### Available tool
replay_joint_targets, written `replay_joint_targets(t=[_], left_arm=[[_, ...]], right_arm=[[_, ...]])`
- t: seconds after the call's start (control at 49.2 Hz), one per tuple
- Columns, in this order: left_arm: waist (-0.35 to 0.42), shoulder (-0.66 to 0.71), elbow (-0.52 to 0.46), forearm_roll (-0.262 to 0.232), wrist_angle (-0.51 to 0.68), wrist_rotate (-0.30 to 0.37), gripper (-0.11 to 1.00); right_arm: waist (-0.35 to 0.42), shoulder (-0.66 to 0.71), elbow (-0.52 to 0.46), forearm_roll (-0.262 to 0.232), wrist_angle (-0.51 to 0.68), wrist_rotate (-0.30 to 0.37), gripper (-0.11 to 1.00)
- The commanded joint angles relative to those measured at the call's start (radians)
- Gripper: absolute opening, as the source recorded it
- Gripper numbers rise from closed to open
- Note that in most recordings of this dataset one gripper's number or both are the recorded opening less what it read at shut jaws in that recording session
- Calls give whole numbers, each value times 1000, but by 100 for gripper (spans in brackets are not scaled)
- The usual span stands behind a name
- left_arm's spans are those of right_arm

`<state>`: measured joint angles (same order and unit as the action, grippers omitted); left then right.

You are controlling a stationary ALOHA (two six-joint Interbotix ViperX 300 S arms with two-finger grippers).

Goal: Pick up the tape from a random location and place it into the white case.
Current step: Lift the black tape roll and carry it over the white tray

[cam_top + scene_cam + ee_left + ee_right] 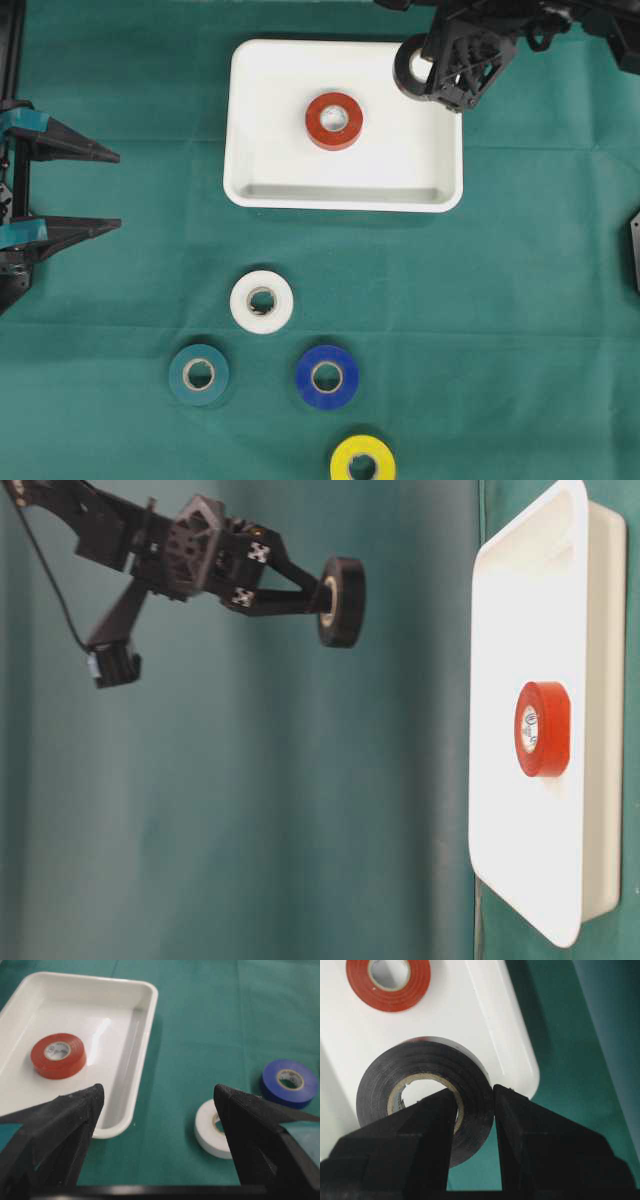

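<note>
The left claw (pixel 115 190) stands wide open at the left edge of the green worktop (pixel 520 320), nothing between its fingers (pixel 60 1125). Well off to its right and nearer the bottom edge of the overhead view lie four loose rolls: a teal tape roll (pixel 198 374), a white tape roll (pixel 262 301) just above it and to the right, a blue tape roll (pixel 327 377), and a yellow tape roll (pixel 363 461) cut by the bottom edge. Through the left wrist view the white roll sits close ahead of the open claw's right finger, with the blue one beyond it.

Farther right and toward the top of the overhead view, the white case (pixel 250 120) lies flat on the worktop with a red tape roll (pixel 334 121) resting inside, near the middle. The right claw (pixel 420 72) hangs in the air over the case's upper right corner, clamped shut on a black tape roll (pixel 409 68); one finger passes through the roll's cardboard core and the other presses its outer face. The table-level view shows the roll held clear of the case, not touching it. The red roll lies to the left of the black roll in the overhead view, well apart.
</note>
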<state>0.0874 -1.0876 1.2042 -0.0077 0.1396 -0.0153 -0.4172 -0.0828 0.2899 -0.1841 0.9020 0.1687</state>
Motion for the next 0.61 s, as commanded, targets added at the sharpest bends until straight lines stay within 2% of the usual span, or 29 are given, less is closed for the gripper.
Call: replay_joint_targets(t=[0.0,0.284,0.589], left_arm=[[2,9,-18,-2,-6,-2,98],[3,9,-18,-2,-6,-2,98],[3,9,-17,-2,-6,-2,98]], right_arm=[[-2,5,-6,-2,-21,-2,25],[-26,78,28,-2,-101,-2,25],[-60,158,94,-2,-239,2,25]])
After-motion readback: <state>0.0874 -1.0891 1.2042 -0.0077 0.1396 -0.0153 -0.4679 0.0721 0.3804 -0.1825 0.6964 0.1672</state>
